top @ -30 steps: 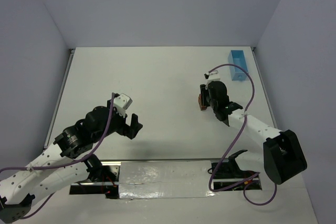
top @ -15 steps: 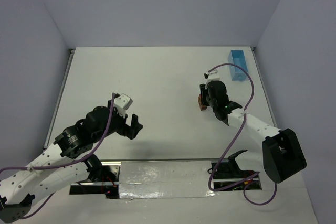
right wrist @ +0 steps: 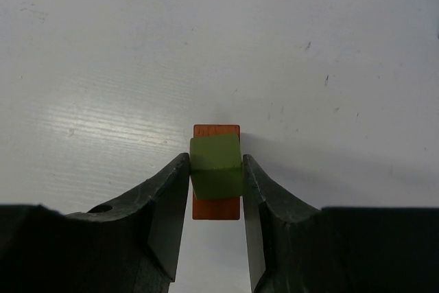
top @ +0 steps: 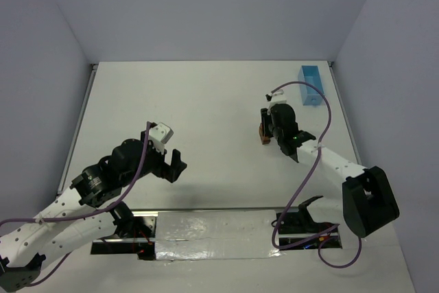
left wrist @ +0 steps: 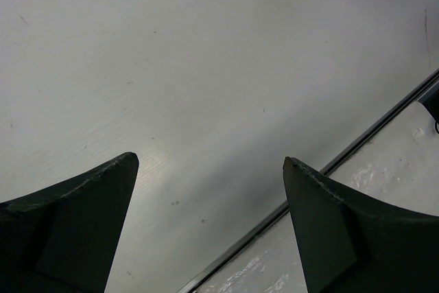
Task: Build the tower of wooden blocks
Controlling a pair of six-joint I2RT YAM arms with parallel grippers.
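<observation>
Right gripper (right wrist: 216,161) clamped on olive-green block (right wrist: 215,173), positioned over orange block (right wrist: 216,132); contact unconfirmed. Placement step in hand. Next move likely: seat squarely, release gently.

green block (right wrist: 215,168), orange block (right wrist: 217,208) — white table (right wrist: 103,46)

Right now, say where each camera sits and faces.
Top external: above and behind, facing down at the table; both arms show.
Left wrist: at left gripper, facing table; fingers show.
Right wrist: at right gripper, facing green block between its fingers, over orange block.
Shared: top and right wrist see the orange block.
</observation>
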